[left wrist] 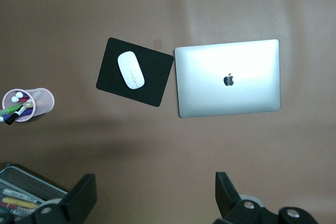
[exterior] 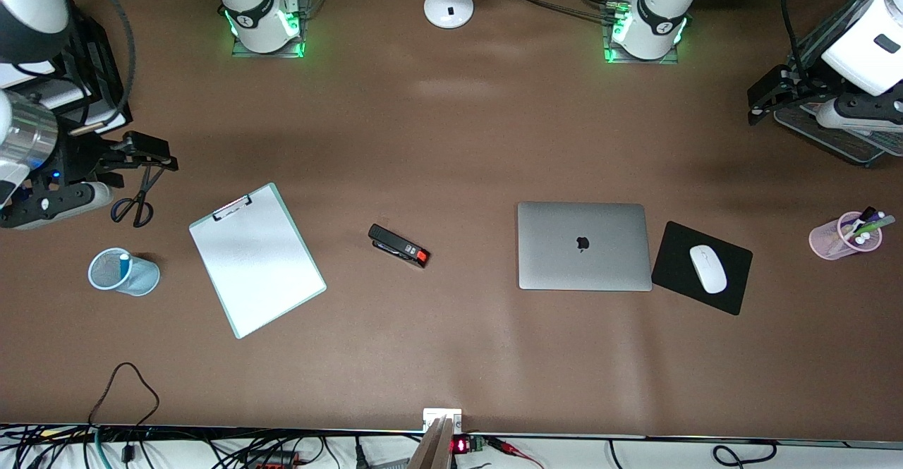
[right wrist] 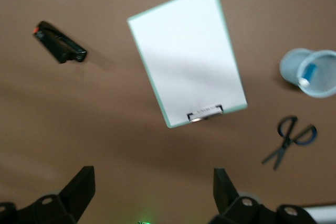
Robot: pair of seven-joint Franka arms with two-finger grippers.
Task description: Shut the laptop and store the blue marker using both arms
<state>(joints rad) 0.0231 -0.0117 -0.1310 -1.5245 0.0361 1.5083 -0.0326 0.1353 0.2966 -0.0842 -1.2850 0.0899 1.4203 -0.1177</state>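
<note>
Front view: the laptop lies shut and flat on the table, lid up with its dark logo showing, toward the left arm's end. Just beside it sits a black mouse pad with a white mouse on it. The blue marker stands inside a pale blue mesh cup toward the right arm's end, near a white clipboard. A black stapler lies between clipboard and laptop. The left gripper hangs over the table's edge by a mesh tray; the right gripper hangs over a pair of scissors. A pink cup holds pens.

Left wrist view: the left gripper has its fingers spread wide with nothing between them. The laptop lies well apart from the fingertips, the mouse pad beside it, the pink cup off to one side.

Right wrist view: the right gripper is also spread wide and empty, its fingers held above bare table. The clipboard lies well below the fingertips; the blue marker sits in the cup, well apart from them, with the scissors and stapler on either side.
</note>
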